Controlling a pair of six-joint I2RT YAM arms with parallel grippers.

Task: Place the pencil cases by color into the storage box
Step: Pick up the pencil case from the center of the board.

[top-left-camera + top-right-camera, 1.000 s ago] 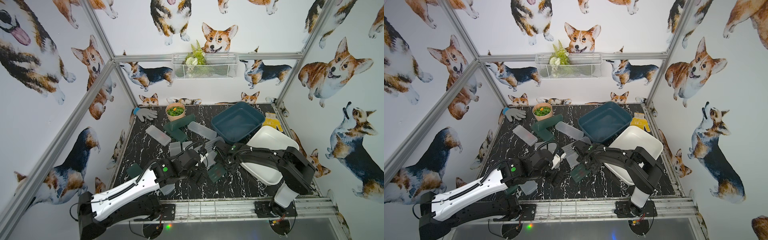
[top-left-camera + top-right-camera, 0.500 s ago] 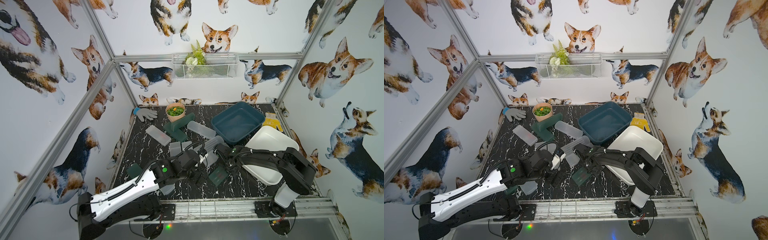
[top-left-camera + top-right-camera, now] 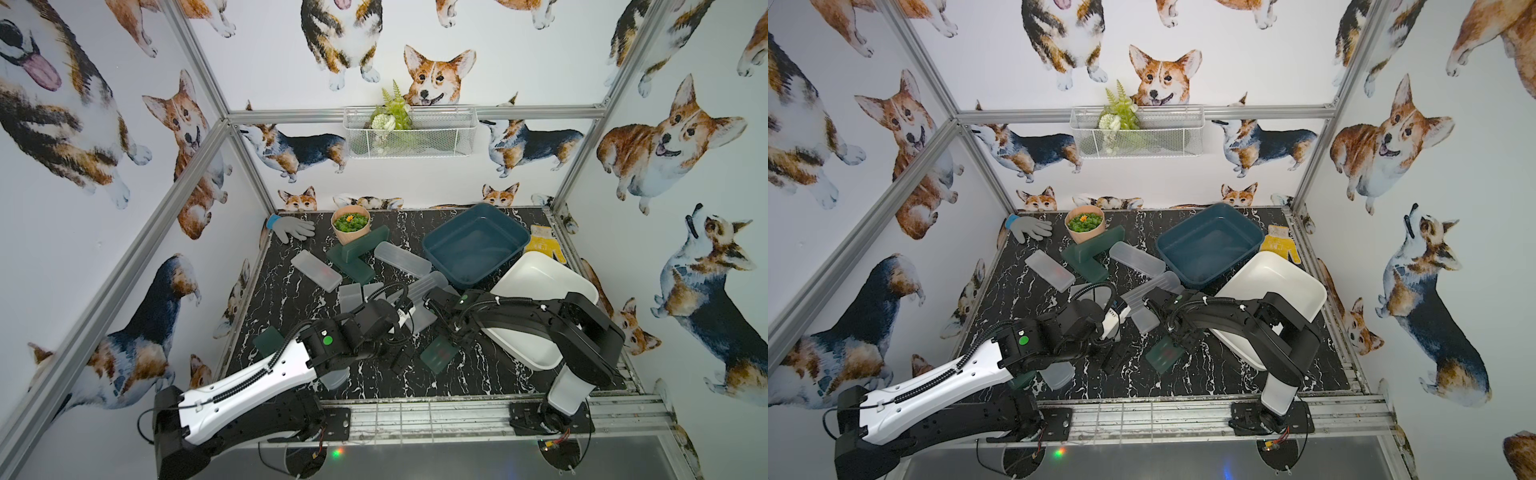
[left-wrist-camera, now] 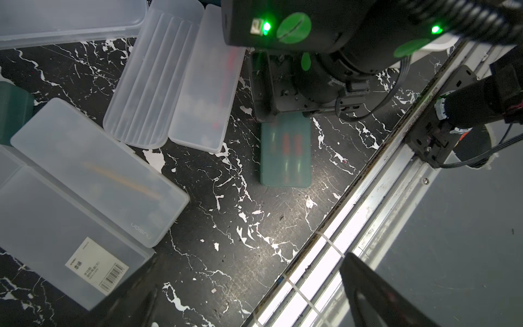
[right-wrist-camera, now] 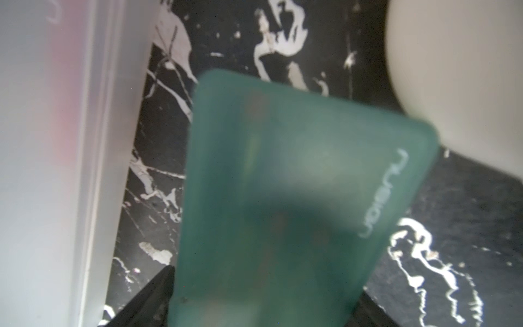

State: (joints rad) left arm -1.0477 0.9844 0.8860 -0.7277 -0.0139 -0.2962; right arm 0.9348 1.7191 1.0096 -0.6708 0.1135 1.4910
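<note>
The translucent dark green, flat plastic pencil case rests on the black marbled tabletop, with its middle part between the fingers of the right gripper. The jaws straddle its width; whether they press it cannot be told. Though the hold sits near the middle rather than at the end, the case may pivot or slip on lifting, and the red items inside could shift its weight. A frosted white case lies just beside one finger and the white plastic tub lies near the opposite finger; either may snag. The left gripper, jaws wide apart and empty, hovers near, so the arms could collide.
</note>
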